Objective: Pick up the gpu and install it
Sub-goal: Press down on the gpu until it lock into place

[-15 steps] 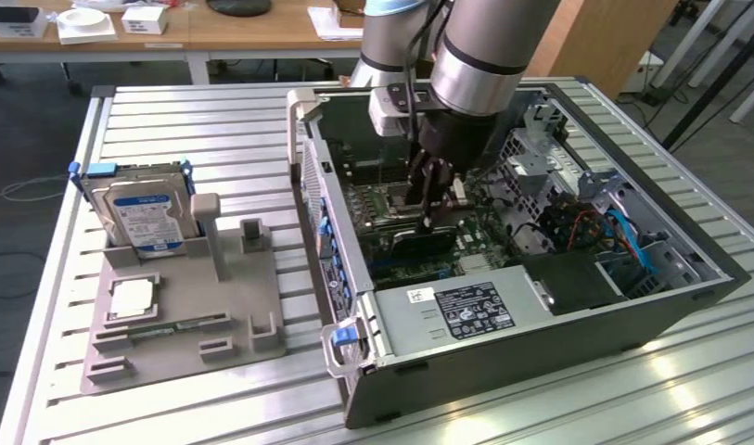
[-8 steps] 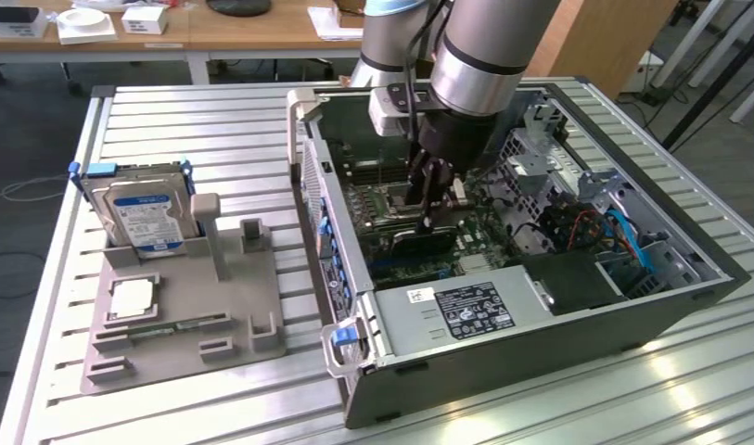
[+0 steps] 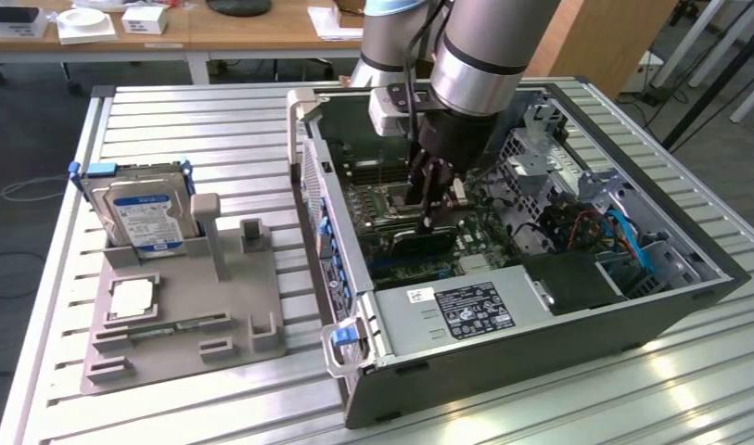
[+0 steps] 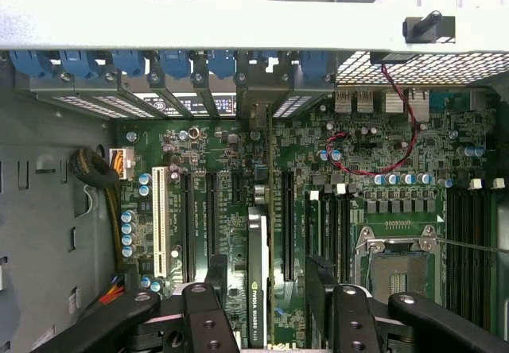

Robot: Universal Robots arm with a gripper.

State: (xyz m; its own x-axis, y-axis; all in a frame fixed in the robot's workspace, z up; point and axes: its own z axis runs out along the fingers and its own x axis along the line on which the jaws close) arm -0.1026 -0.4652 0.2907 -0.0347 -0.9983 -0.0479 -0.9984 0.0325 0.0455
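Jaws closest to the lens, spread wide, fingers (image 4: 208, 321) on either side of the gpu (image 4: 256, 273), not pinching it; bare board shows between card and the far finger. Gpu stands on edge in a motherboard (image 4: 374, 170) slot inside the open pc case (image 3: 525, 371), on the counter (image 3: 203, 120) toward the exterior view's right edge. Hard drive (image 3: 142, 218) sits in its holder toward the left edge. Step looks like a grasp, card apparently seated and about to be gripped. Whatever follows calls for closing the fingers evenly on the card so it isn't tilted.
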